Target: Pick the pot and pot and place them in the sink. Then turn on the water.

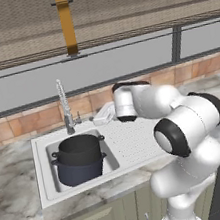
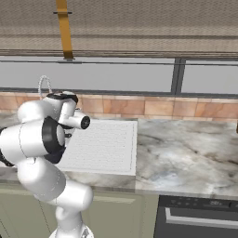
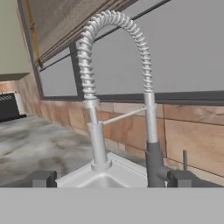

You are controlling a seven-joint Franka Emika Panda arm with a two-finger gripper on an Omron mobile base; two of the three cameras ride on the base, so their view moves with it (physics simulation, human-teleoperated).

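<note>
Both pots are already in the sink [image 1: 43,166] — in the left base view the black pot [image 1: 79,148] is seen nested on top of the navy-blue pot [image 1: 79,170], the 2 stacked in the basin at about 8 o'clock from the arm's wrist. The placing step is judged done, so the step in hand is turning on the water; no stream is seen at the spout.

The chrome spring faucet [image 1: 65,107] stands at the back rim of the sink, at roughly 12 o'clock from the pots. In the hand view it is faced closely: the coiled arch [image 3: 114,26] rises to 12 o'clock, the spray head hangs just left of centre, and the dark upright base post stands at about 5 o'clock. A thin rod [image 3: 185,159] is seen beside it at 4 o'clock — possibly the lever, though it is too small to be sure.

The gripper [image 3: 111,179] is carried with its jaws spread wide and nothing held between them; its 2 dark fingertips [image 3: 41,178] are seen low in the hand view, near the faucet base but apart from it.

The next move is judged to call for a short advance toward the faucet's handle, which must be nudged or swung without the coil being snagged. The handle's exact place cannot be told with confidence.
</note>
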